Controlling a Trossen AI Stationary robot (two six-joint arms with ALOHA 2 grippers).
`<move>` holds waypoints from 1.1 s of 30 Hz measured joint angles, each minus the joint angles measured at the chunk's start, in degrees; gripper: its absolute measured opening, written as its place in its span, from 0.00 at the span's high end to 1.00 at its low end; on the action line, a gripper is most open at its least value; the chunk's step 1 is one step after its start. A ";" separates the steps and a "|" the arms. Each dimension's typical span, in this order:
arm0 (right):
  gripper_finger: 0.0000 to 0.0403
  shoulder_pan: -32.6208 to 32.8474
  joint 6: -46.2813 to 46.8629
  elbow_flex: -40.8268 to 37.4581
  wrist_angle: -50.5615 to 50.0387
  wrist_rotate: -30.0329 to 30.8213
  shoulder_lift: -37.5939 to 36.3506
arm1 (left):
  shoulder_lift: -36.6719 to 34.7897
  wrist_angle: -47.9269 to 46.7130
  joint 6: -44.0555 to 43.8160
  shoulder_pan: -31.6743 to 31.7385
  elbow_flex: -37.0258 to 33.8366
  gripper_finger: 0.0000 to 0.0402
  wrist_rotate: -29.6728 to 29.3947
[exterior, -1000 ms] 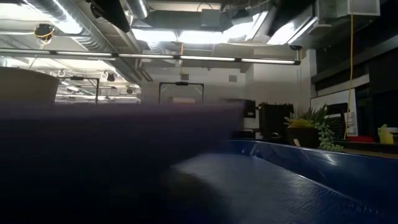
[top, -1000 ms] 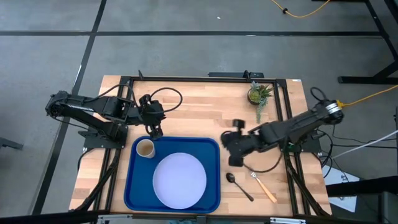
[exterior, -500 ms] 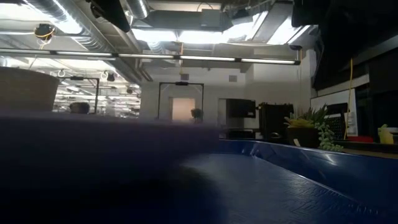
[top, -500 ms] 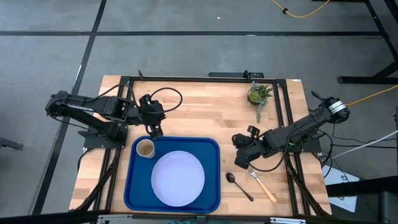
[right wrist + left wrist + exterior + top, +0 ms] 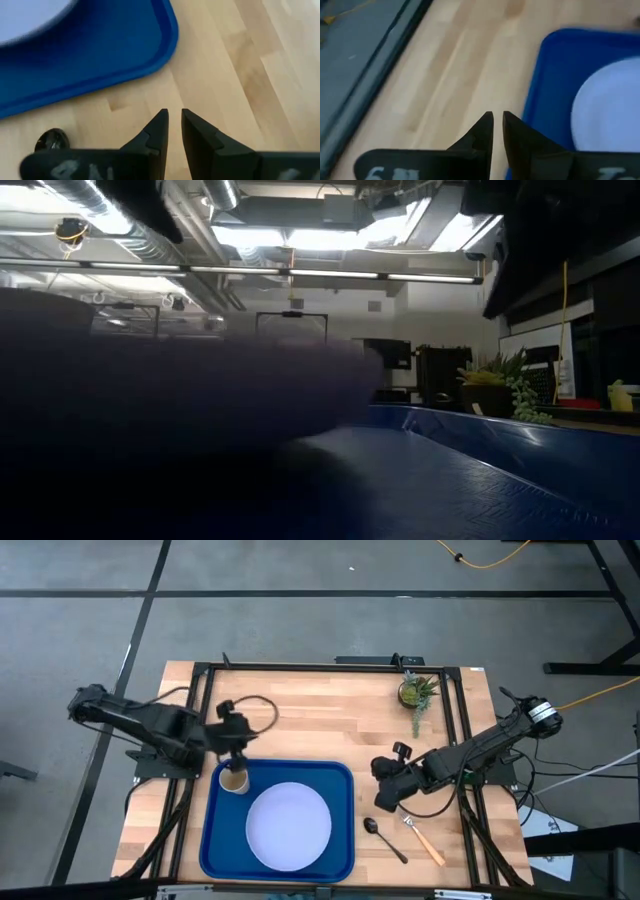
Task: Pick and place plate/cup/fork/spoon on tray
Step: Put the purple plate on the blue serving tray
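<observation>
Hovering left claw (image 5: 236, 752) over cup (image 5: 233, 780), right claw (image 5: 384, 798) above spoon (image 5: 371, 826), both pressed nearly together, empty

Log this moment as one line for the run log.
plate, cup on tray | spoon, fork on table | left gripper, right gripper empty

A blue tray (image 5: 213, 840) is seen, with a pale lavender-white plate (image 5: 288, 827) and a tan cup (image 5: 233, 780) on it. A blackish spoon (image 5: 383, 839) and a fork (image 5: 424, 840) with silvery tines and a tan-orange handle are shown on light, striped wood. Green is given by a plant (image 5: 416, 693).
</observation>
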 joint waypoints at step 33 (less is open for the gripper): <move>0.86 -0.03 -10.36 0.00 7.55 0.04 0.02 | -54.56 53.42 14.96 9.17 -52.95 0.92 19.83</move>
